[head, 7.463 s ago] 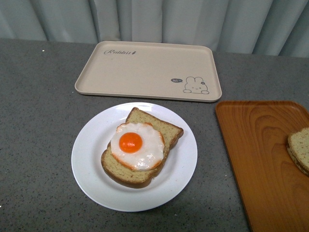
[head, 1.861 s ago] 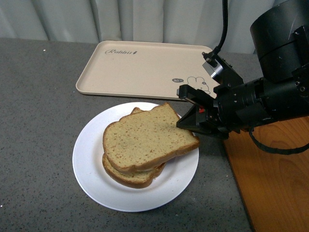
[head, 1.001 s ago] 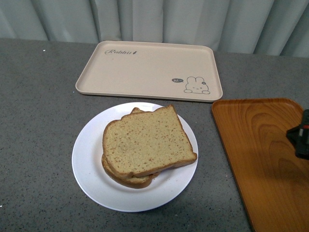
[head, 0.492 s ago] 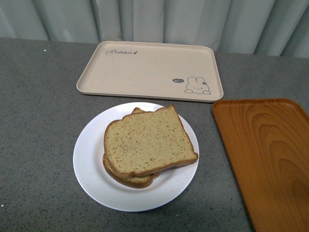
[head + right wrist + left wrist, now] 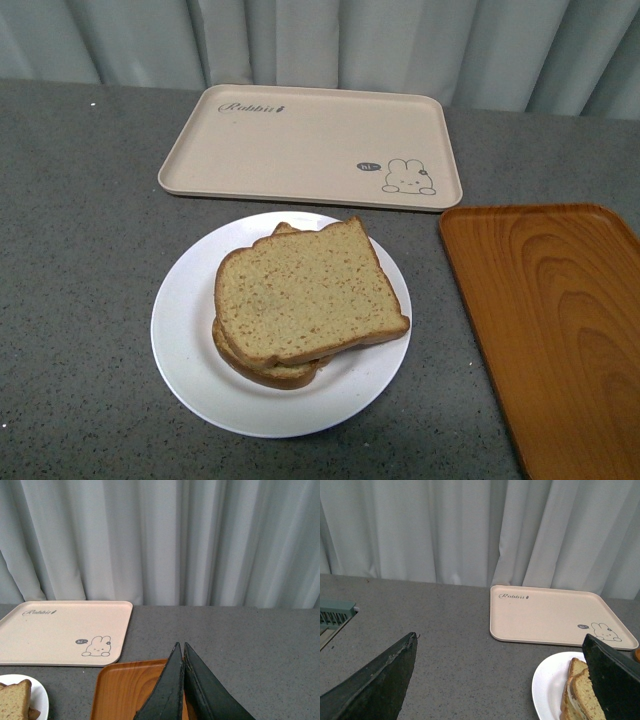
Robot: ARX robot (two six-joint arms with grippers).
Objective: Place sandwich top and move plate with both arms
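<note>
Sandwich top (image 5: 305,290) sits on lower slice (image 5: 270,372), on plate (image 5: 185,340): step 1 done. Plate move outstanding. Left claw (image 5: 500,640) gaping, empty; right claw (image 5: 180,647) pinched closed, empty.

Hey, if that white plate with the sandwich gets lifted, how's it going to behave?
The plate looks glossy and rigid, so it probably won't flex but may slip in a grip. Its rim sits low on the table, so it is likely hard to get under. The sandwich top lies offset on the lower slice, so tilting could slide it off.
</note>
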